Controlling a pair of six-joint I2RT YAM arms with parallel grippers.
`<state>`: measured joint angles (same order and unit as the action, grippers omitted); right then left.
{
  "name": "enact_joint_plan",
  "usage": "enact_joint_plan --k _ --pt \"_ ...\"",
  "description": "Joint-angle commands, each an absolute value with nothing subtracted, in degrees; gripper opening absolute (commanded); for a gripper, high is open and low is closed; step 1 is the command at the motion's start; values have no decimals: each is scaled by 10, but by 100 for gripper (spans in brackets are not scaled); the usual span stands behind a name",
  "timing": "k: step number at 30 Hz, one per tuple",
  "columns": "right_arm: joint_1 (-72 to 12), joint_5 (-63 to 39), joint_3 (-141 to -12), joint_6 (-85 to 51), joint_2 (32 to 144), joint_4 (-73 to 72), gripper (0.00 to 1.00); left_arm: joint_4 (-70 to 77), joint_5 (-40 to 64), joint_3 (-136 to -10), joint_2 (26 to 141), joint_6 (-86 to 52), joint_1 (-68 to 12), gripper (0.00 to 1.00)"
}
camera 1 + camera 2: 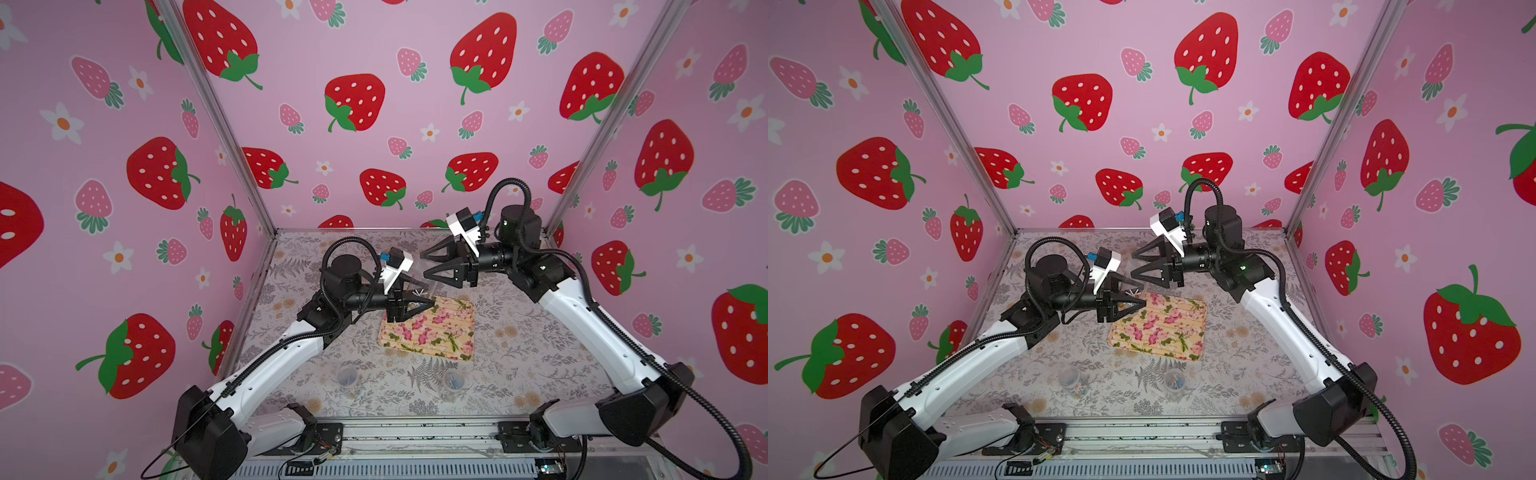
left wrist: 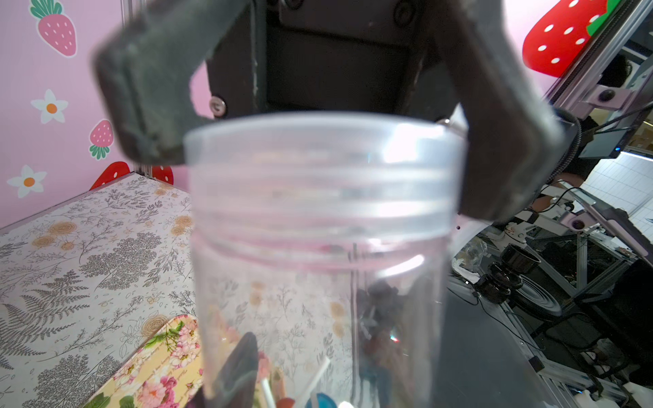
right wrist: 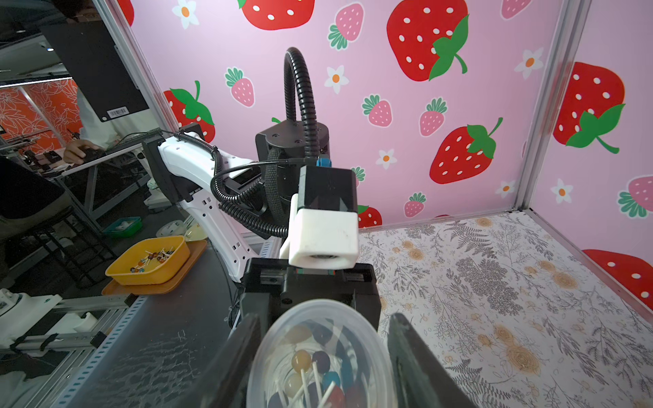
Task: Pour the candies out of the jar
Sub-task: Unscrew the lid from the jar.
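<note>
Candies [image 3: 311, 371] are lying inside the clear jar [image 1: 411, 286], bunched at the end by the left gripper [image 1: 417, 298]. That gripper is clamping the jar's lower end between its jaws and holding it roughly upright above the far left corner of the flowered tray [image 1: 432, 332]. Further right, the right gripper [image 1: 423, 264] is facing the jar with its jaws standing roughly half apart. In the right wrist view the jar's round end is showing between its fingers [image 3: 233, 360], but whether they are pressing it I cannot tell.
</note>
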<state>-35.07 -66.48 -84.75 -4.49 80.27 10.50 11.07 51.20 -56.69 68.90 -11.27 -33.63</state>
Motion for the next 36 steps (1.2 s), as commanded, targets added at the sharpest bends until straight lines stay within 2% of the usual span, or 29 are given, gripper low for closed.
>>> enact_joint_plan --k 1,4,7,10,17,23,36 --pt "-351 -683 -853 -13 804 111 65 120 515 -572 676 -106 -345 37" --pt "-351 -668 -847 -21 792 112 87 121 492 -565 670 -100 -345 37" --pt "-351 -628 -843 -48 771 115 100 125 460 -553 661 -92 -345 37" --pt "-351 -574 -840 -95 750 115 99 129 439 -546 657 -86 -345 37" --pt "-359 -368 -837 -229 705 181 100 130 413 -535 655 -74 -345 37" --pt "-400 -252 -843 -262 697 257 99 127 398 -529 653 -64 -345 37" --pt "-443 -265 -826 -283 732 227 92 123 394 -527 656 -58 -345 38"
